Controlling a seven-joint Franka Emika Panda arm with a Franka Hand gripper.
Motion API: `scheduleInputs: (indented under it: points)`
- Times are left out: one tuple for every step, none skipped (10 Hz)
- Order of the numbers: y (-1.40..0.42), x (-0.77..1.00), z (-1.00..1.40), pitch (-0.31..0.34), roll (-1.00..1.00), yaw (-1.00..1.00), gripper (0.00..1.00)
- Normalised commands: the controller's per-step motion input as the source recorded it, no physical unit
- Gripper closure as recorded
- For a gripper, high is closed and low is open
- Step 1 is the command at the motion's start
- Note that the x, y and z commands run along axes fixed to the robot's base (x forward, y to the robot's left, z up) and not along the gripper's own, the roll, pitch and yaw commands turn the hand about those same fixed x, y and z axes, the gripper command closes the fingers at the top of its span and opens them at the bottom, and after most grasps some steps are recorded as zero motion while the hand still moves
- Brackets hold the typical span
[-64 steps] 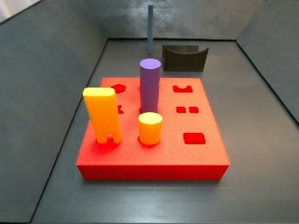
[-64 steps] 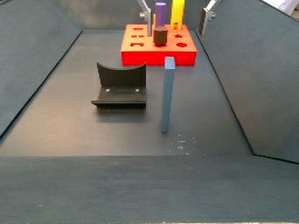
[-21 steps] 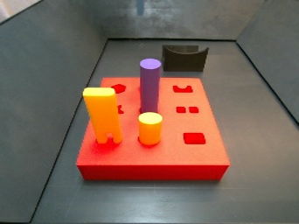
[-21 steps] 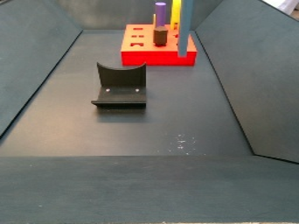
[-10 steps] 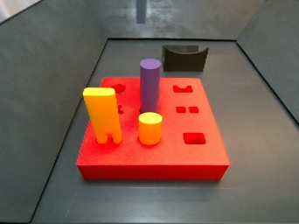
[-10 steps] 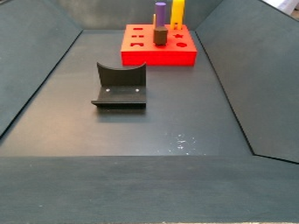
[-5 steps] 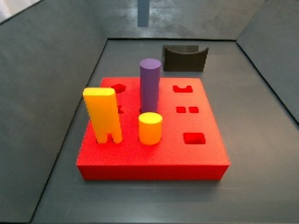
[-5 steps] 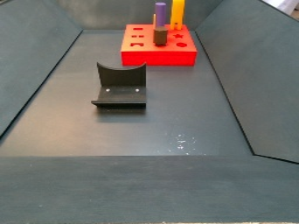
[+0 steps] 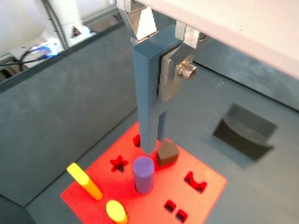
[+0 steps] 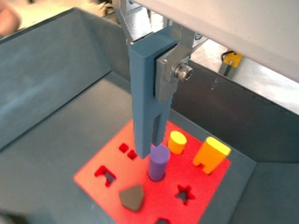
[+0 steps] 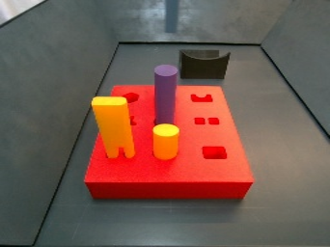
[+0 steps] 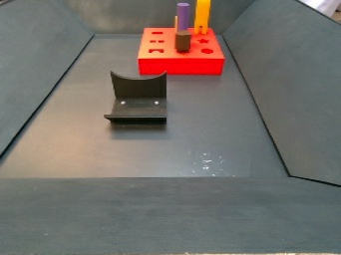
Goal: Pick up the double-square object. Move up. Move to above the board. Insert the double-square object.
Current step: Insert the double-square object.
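My gripper (image 9: 158, 54) is shut on the top of the double-square object (image 9: 149, 105), a tall slate blue-grey prism with two square legs, which hangs upright high above the floor. It also shows in the other wrist view (image 10: 146, 114), with the gripper (image 10: 153, 66) on it. Both wrist views show the red board (image 9: 205, 171) (image 10: 105, 166) far below the prism's legs. In a side view only the prism's lower end (image 11: 172, 12) shows at the top edge, above and behind the board (image 11: 194, 145). The gripper is out of both side views.
On the board stand a purple cylinder (image 11: 165, 92), an orange-yellow two-legged block (image 11: 112, 125), a short yellow cylinder (image 11: 165, 142) and a dark-grey piece (image 9: 167, 154). The dark fixture (image 12: 138, 97) stands on the floor beyond the board (image 12: 180, 60). Grey walls enclose the floor.
The prism stood on the floor 6.4 s ago and now hangs high in the gripper. Over the last second its lower end has shifted slightly right in the side view.
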Motion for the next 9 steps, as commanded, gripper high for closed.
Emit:
scheduleInputs:
  points:
    - [-0.08,0.40,-0.12,-0.053,-0.01,-0.66,1.00]
    - [-0.07,0.35,-0.10,-0.047,-0.02,-0.72,1.00]
    - [-0.05,0.51,-0.07,-0.046,-0.04,-0.60,1.00]
    - [-0.07,0.56,-0.10,-0.049,-0.03,-0.56,1.00]
    - [-0.08,0.54,-0.14,-0.043,0.00,-0.57,1.00]
    - [-0.07,0.32,-0.28,-0.023,0.00,-0.78,1.00]
    - [-0.01,0.03,-0.35,-0.037,0.01,-1.00,1.00]
    - [-0.01,0.02,-0.34,-0.040,0.01,-1.00,1.00]
    - [0.00,0.01,-0.33,-0.027,0.00,-1.00,1.00]
